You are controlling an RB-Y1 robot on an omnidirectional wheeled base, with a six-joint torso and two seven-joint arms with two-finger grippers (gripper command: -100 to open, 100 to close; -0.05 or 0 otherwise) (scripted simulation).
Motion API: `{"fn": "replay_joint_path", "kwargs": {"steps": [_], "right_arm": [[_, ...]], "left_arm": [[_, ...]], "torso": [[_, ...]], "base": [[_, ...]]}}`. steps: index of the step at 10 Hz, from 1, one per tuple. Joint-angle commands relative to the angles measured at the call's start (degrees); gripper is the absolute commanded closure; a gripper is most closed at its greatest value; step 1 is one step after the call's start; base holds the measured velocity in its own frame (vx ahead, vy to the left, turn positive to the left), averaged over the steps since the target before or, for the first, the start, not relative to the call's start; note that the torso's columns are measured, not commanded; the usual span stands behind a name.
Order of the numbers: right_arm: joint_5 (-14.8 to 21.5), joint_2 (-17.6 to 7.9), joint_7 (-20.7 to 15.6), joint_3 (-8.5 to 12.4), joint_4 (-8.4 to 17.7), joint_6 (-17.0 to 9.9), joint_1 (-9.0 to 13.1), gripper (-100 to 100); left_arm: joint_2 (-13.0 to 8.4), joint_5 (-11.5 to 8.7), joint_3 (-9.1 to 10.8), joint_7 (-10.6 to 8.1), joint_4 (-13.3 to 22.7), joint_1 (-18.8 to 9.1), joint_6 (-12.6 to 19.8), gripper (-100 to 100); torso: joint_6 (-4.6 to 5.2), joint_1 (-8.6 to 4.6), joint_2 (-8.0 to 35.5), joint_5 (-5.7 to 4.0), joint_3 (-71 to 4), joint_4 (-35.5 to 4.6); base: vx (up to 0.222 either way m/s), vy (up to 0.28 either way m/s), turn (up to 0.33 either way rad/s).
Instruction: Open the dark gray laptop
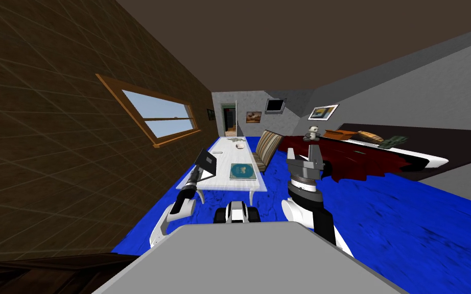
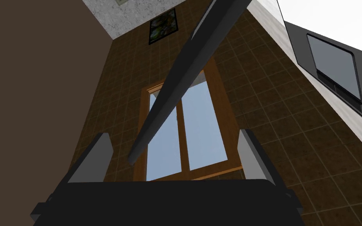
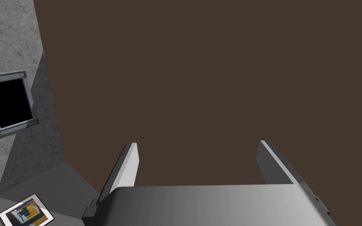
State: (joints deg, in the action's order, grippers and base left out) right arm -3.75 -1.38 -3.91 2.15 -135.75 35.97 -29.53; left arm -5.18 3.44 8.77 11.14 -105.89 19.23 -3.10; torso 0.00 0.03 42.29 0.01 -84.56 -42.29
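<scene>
Dark gray laptop (image 1: 206, 162) sits on the white worktop (image 1: 219, 182), at its near left corner, roughly 11 o'clock from me. Lid (image 2: 184, 78) is up off the base, part-way open. The base, with its touchpad (image 2: 333, 70), lies flat on the worktop.

Left end effector (image 1: 197, 172) is at the laptop's near edge, with the arm stretched forward toward 11 o'clock. In the left wrist view its fingers (image 2: 97, 157) stand apart and clamp nothing. The lid shows edge-on there as a dark bar running up between them. Its near corner lies closer to one finger, and no contact with either is visible.

Right end effector (image 1: 303, 151) is held raised at about 1 o'clock, off the worktop's right side, tips pointing up. Its fingers (image 3: 131, 164) are apart and grip nothing.

Also on the worktop:
- Teal book (image 1: 243, 171) at 12 o'clock, near the laptop but apart from it.
- Small pale round object (image 1: 239, 146), farther along.

Striped chair (image 1: 266, 148) stands at the worktop's right side, about 1 o'clock. Floor (image 1: 408, 214) is blue. Window (image 1: 160, 117) is in the brown wall at 10 o'clock.
</scene>
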Motion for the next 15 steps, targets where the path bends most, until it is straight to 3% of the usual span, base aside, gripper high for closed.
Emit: {"fn": "replay_joint_path", "kwargs": {"steps": [1, 3, 11, 15], "right_arm": [[0.0, 0.0, 0.0, 0.0, 0.0, 0.0, 0.0, 0], [0.0, 0.0, 0.0, 0.0, 0.0, 0.0, 0.0, 0], [0.0, 0.0, 0.0, 0.0, 0.0, 0.0, 0.0, 0], [0.0, 0.0, 0.0, 0.0, 0.0, 0.0, 0.0, 0]], "left_arm": [[-2.6, 0.5, 0.49, 0.64, 2.2, -0.8, -1.0, -100], [-3.6, 1.2, 1.12, 1.45, 5.1, -1.7, -2.3, -100], [-4.0, 3.6, 3.35, 4.33, 13.6, -4.6, -7.0, -100], [-1.5, 5.1, 4.82, 6.22, 18.1, -6.2, -9.9, -100]], "torso": [[0.00, -0.02, 0.0, -0.01, 0.0, 0.0], [0.00, -0.04, 0.0, -0.01, 0.0, 0.0], [0.00, -0.04, 0.0, -0.01, 0.0, 0.0], [0.00, -0.04, 0.0, -0.01, 0.0, 0.0]], "base": [[0.001, -0.019, -0.011], [0.003, -0.025, -0.020], [0.004, -0.029, -0.016], [0.005, -0.036, -0.022]]}}
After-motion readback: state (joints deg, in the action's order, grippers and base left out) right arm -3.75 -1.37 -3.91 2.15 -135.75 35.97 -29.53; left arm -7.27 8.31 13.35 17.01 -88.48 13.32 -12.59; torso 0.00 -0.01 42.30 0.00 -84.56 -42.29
